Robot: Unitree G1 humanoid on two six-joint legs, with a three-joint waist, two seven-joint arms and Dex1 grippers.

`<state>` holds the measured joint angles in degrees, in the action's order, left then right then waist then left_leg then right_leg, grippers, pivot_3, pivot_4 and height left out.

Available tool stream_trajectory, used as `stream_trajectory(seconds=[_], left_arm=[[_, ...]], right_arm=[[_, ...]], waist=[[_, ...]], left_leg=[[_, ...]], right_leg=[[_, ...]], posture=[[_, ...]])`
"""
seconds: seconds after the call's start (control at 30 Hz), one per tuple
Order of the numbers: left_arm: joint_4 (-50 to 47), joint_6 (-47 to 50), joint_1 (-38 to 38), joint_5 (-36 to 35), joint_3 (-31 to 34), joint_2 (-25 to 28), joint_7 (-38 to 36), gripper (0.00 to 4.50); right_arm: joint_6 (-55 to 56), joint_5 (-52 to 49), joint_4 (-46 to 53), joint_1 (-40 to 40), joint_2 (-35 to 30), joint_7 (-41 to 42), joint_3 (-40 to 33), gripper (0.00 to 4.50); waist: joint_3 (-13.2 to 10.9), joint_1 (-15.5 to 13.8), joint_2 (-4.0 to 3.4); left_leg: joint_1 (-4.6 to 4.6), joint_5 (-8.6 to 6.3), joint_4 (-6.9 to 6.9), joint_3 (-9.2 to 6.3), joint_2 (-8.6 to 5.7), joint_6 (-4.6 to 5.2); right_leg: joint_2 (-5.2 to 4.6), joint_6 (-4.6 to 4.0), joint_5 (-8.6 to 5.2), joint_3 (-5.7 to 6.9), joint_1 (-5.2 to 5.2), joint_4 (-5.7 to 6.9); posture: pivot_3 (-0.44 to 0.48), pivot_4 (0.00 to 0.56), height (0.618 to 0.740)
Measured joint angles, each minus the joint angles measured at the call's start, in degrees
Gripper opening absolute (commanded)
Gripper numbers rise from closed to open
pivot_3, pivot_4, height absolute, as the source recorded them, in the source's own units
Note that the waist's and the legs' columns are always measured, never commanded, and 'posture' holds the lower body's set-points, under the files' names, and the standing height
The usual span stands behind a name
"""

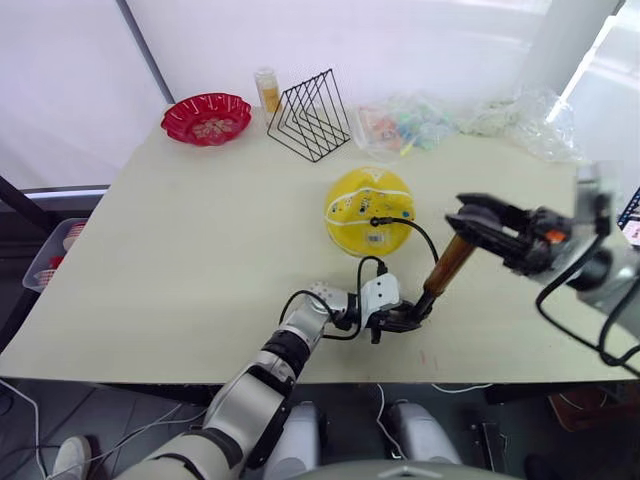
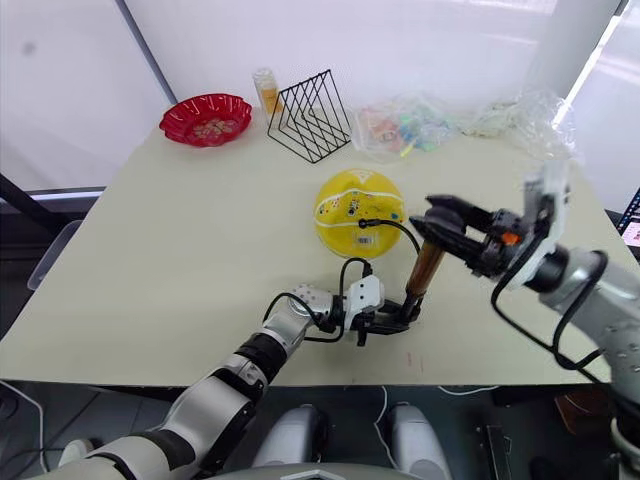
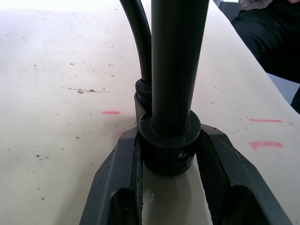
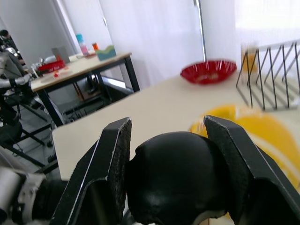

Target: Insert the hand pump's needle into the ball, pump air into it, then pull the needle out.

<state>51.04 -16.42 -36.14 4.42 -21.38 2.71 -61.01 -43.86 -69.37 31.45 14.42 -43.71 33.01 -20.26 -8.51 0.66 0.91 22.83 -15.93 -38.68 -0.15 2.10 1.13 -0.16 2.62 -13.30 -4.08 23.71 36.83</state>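
Now the hand pump (image 1: 446, 265) stands tilted on the tabletop (image 1: 180, 270), near the front edge, just beside the ball (image 1: 368, 209). The left claw (image 1: 398, 318) pinches the pump's black bottom end, with one finger on each side of the cap. The right claw (image 1: 470, 226) is closed around the round black handle at the top (the wrist view shows both fingers (image 4: 110, 159) hugging it). The thin black hose (image 1: 425, 236) curls up from the bottom of the pump and over to the yellow ball, where the needle (image 1: 378, 220) sits against its side. A red bowl (image 1: 206, 117), a black wire rack (image 1: 309, 115) and some crinkly plastic bags (image 1: 410, 122) are at the far end.
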Motion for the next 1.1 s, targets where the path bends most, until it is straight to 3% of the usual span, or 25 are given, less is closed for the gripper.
stream_trajectory(seconds=[0.2, 0.37, 0.5, 0.6, 0.93, 1.1], left_arm=[[1.8, -2.0, -0.8, 0.5, -0.2, -0.2, 1.5, 1.12], [2.4, -2.8, -0.9, 0.6, -0.3, -0.3, 2.2, 1.12], [3.1, -3.0, -0.9, 0.8, -0.5, -0.3, 2.7, 1.12], [3.7, -4.0, -0.9, 1.3, -0.6, -0.3, 3.6, 1.12], [2.1, -0.4, -0.7, 1.3, -0.6, -0.5, 2.8, 1.12], [1.0, -0.4, 0.1, 1.3, -0.6, -0.5, 3.5, 1.12]], right_arm=[[-4.7, -10.0, -3.6, 4.5, -7.1, -4.8, -3.1, 1.97], [-5.8, -11.3, -4.4, 5.1, -8.1, -6.1, -2.9, 1.97], [-3.8, -7.5, -1.2, 3.1, -7.2, -4.4, -1.4, 1.97], [-0.7, -1.2, 0.1, -1.4, -2.7, -3.2, 3.6, 1.97], [7.4, 17.0, -4.3, -10.3, 5.9, 1.5, 14.9, 1.97], [9.3, 20.0, -4.4, -11.2, 7.7, 2.9, 15.8, 1.97]], waist=[[0.0, 0.0, 0.01], [0.0, 0.0, 0.01], [0.0, 0.0, 0.06], [0.2, 0.0, 0.28], [0.3, -0.1, 0.35], [0.4, -0.1, 0.4]], left_leg=[[0.05, 0.0, 0.01, -0.01, 0.01, 0.0], [0.07, 0.0, 0.02, -0.02, 0.01, 0.0], [-0.05, 0.0, 0.02, -0.05, 0.02, 0.0], [-0.12, 0.0, 0.01, -0.08, 0.03, 0.0], [-0.16, 0.0, -0.07, -0.08, 0.03, 0.0], [-0.17, 0.0, -0.07, -0.1, 0.03, 0.0]], right_leg=[[0.0, -0.01, 0.0, 0.0, 0.02, 0.0], [0.0, -0.01, 0.0, 0.0, 0.03, -0.01], [0.02, -0.01, -0.01, 0.02, -0.06, 0.0], [0.04, 0.01, -0.01, 0.06, -0.14, 0.0], [0.05, -0.02, -0.01, 0.07, -0.17, 0.06], [0.05, -0.01, -0.01, 0.09, -0.18, 0.06]], posture=[[0.0, 0.15, 0.735], [0.0, 0.15, 0.735], [0.0, 0.15, 0.735], [0.0, 0.15, 0.735], [0.0, 0.15, 0.735], [0.0, 0.15, 0.735]])
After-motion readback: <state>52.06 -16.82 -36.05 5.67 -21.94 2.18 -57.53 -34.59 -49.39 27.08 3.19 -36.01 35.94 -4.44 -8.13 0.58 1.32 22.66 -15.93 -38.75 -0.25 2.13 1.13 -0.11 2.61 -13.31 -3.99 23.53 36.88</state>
